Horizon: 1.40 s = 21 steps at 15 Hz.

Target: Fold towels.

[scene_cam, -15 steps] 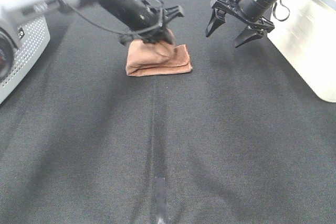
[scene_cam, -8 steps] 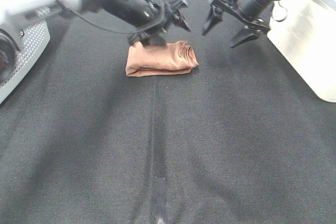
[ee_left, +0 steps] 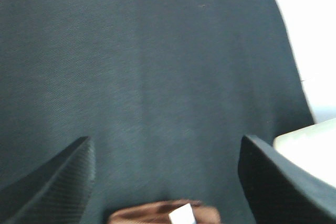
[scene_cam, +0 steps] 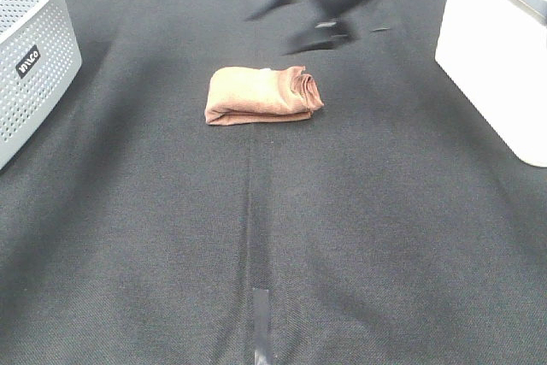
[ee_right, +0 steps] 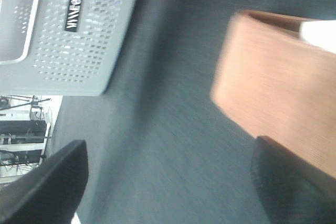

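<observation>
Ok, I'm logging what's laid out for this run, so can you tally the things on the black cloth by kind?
Folded reddish-brown towel: 1
Grey perforated basket: 1
White bin: 1
Total: 3

Only text I can spot is a small black label on the grey perforated basket (scene_cam: pixel 34 57), looks like "muce", too blurry to be sure.
</observation>
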Tool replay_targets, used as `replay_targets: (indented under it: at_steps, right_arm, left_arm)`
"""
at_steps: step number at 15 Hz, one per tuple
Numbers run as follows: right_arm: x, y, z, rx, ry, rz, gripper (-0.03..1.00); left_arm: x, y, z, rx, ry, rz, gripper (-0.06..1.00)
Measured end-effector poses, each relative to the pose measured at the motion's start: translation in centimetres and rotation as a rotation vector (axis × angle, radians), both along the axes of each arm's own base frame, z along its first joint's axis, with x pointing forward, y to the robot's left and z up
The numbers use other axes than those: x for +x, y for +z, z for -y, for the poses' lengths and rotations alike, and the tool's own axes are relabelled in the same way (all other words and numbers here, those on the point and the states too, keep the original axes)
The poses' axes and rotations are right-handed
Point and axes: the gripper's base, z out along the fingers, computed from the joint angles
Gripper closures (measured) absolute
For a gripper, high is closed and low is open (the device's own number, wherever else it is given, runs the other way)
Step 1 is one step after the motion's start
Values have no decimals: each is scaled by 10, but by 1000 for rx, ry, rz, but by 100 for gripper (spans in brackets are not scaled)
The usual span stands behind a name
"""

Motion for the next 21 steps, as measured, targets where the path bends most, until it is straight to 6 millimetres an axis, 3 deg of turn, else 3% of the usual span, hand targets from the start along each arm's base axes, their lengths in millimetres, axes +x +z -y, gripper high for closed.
replay_targets:
  at_steps: [2, 3, 5, 7, 9, 14, 16, 17, 20, 21]
  right_arm:
    - [3, -22, -17, 0, -23, 9, 18]
    - [8, -36, -15, -6, -57, 6, 18]
    - [19, -63, 0, -22, -115, -16, 18]
    - [28, -83, 28, -35, -169, -47, 18]
    - [34, -84, 47, -30, -204, -56, 18]
    - [32, -87, 71, -54, -176, -103, 18]
    - [28, -80, 76, -115, -132, -99, 18]
    - [27, -67, 79, -162, -112, -69, 18]
    - [16, -9, 85, -256, -60, 18, 18]
    - [10, 22, 89, -283, -75, 71, 18]
  left_arm:
    - [-2, -2, 0, 3, -19, -27, 23]
    - [-3, -3, 0, 5, -32, -44, 23]
    - [-6, -5, 3, 7, -57, -73, 23]
    - [-8, -6, 4, 10, -75, -95, 23]
    - [-10, -7, 4, 13, -90, -114, 23]
    - [-17, -12, 7, 23, -152, -187, 23]
    - [-25, -7, 5, 91, -202, -226, 23]
    - [-31, 1, 3, 160, -221, -234, 23]
    - [-58, 53, -11, 399, -217, -213, 23]
    - [-71, 81, -13, 492, -187, -171, 23]
